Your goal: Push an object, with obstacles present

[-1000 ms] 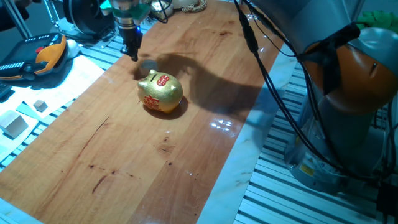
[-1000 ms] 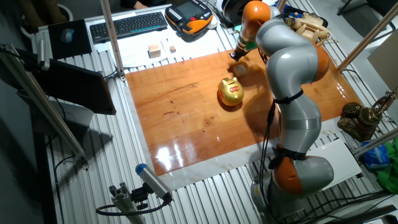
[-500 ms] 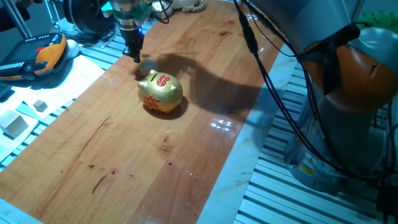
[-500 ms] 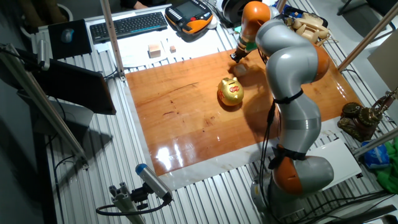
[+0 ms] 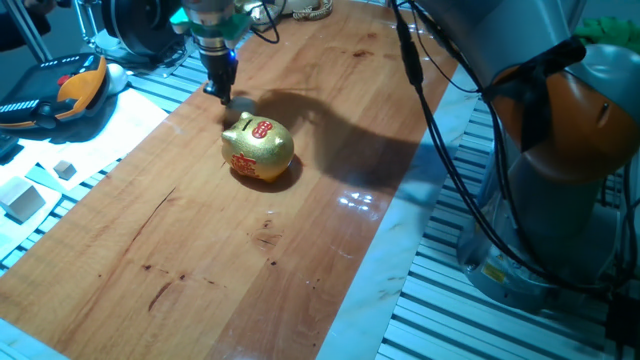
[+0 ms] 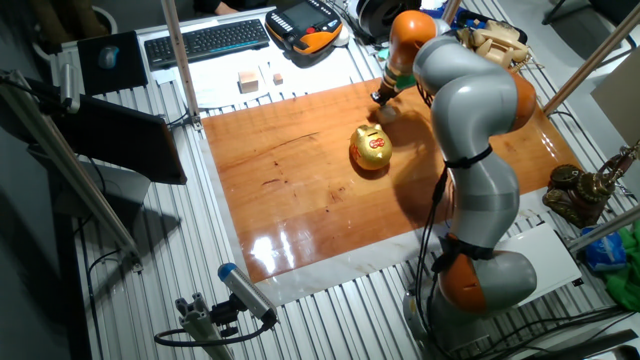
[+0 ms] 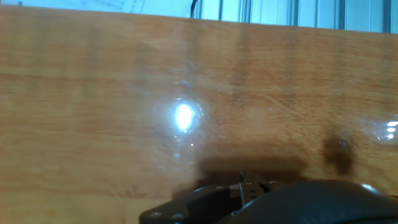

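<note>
The gold piggy bank (image 5: 258, 148) with red markings stands on the wooden table (image 5: 200, 250); it also shows in the other fixed view (image 6: 372, 147). My gripper (image 5: 222, 94) is shut and empty, its tip low over the table just behind the pig, also seen from the other side (image 6: 381, 96). A patch of light on the table is a faint pale shape right beside the fingertips, between them and the pig, and is dim in the other fixed view (image 6: 389, 111). The hand view shows only the closed dark fingers (image 7: 249, 193) and bare wood.
Off the table's left edge lie a larger pale wooden block (image 5: 22, 200), a tinier cube (image 5: 64, 170) and an orange-black pendant (image 5: 60, 85). A keyboard (image 6: 205, 40) lies beyond the table's far edge. The arm's body (image 6: 470, 150) stands over the right side.
My gripper has shifted a little to the right and nearer the pig, still shut and empty. The pig has not moved.
</note>
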Controlling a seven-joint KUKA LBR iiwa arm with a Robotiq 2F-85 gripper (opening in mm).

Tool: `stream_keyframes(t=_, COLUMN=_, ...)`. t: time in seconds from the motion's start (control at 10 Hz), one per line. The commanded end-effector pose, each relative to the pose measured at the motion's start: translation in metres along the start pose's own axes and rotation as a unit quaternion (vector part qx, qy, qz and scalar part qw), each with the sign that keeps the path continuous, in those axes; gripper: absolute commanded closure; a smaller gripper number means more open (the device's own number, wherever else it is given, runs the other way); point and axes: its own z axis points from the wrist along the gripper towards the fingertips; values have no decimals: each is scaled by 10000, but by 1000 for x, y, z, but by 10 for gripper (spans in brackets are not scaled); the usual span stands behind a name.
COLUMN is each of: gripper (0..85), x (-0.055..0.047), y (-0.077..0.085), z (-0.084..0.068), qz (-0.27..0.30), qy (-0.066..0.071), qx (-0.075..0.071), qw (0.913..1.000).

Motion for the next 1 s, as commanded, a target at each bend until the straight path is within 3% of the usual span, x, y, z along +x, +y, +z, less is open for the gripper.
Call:
stream_keyframes(t=0.0, gripper=850, x=3, y=-1, z=-1, qz=-13, qy=28, qx=1, qw=10000)
stream_keyframes(t=0.4, gripper=850, x=16, y=1, z=5, qz=-12, qy=49, qx=-17, qw=10000)
stream_keyframes(t=0.9, gripper=850, x=34, y=2, z=-2, qz=-13, qy=59, qx=-2, qw=10000)
